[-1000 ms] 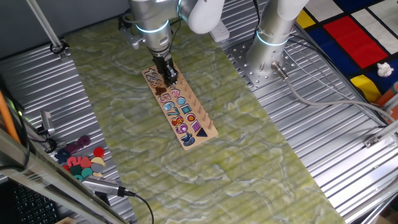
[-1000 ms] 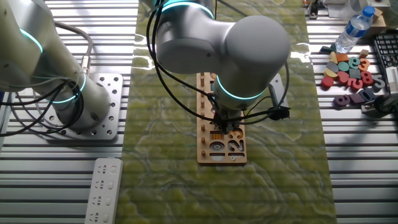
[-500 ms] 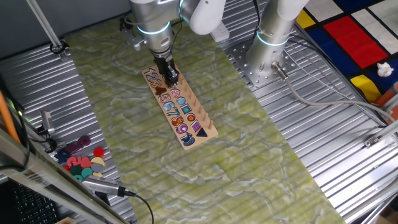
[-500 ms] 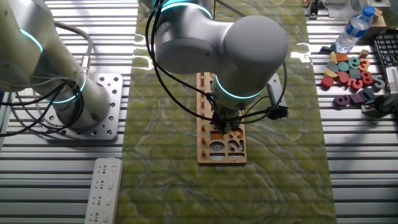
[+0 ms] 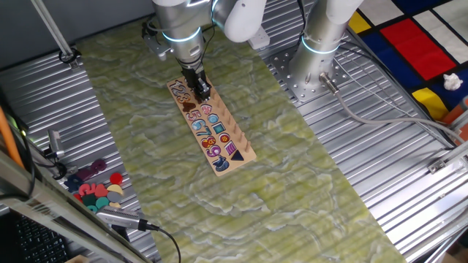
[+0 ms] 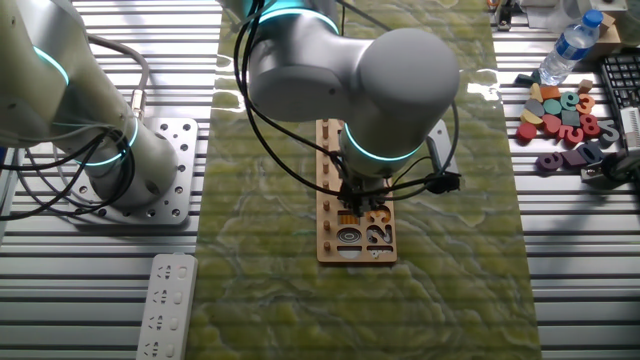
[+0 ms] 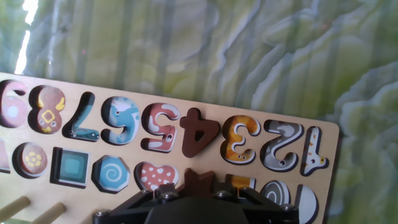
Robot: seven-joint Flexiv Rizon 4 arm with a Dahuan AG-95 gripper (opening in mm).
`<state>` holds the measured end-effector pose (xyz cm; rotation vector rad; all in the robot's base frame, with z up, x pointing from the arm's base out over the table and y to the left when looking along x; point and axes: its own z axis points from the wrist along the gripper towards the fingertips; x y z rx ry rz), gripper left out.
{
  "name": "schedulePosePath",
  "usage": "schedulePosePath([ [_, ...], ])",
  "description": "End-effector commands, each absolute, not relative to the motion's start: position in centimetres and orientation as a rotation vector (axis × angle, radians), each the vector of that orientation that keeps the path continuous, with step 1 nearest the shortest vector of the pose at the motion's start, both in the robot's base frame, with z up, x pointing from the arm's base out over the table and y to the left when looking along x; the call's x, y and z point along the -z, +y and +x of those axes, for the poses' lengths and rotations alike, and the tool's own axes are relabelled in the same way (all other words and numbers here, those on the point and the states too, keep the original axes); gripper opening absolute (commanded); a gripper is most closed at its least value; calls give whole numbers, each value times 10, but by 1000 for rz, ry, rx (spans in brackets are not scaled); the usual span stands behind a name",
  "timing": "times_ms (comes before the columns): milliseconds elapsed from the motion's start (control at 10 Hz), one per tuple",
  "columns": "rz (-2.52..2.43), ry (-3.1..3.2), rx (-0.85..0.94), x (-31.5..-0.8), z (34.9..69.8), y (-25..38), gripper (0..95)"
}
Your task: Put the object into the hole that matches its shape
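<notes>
The dark reddish-brown star piece sits between my jaws at the bottom of the hand view. My gripper is shut on it. It hangs over the shape row of the long light-wood board, between a red spotted heart and an orange recess. The star-shaped hole is hidden under the piece and the gripper. I cannot tell whether the star touches the board. In the fixed views the gripper stands over the board's number-1-2-3 end.
Loose coloured pieces lie off the mat. A water bottle, a keyboard edge and a white power strip lie around. A second arm's base stands beside the green mat.
The arm has shifted only very slightly. The gripper stays shut on the star over the same end of the board.
</notes>
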<state>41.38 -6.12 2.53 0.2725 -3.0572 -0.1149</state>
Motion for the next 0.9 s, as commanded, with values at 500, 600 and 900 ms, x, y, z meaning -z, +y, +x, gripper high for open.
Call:
schedulePosePath([
  [500, 281, -3056, 115, -24, 411, -60, 0],
  [600, 282, -3056, 115, -24, 411, -60, 0],
  [900, 287, -3056, 115, -24, 411, -60, 0],
])
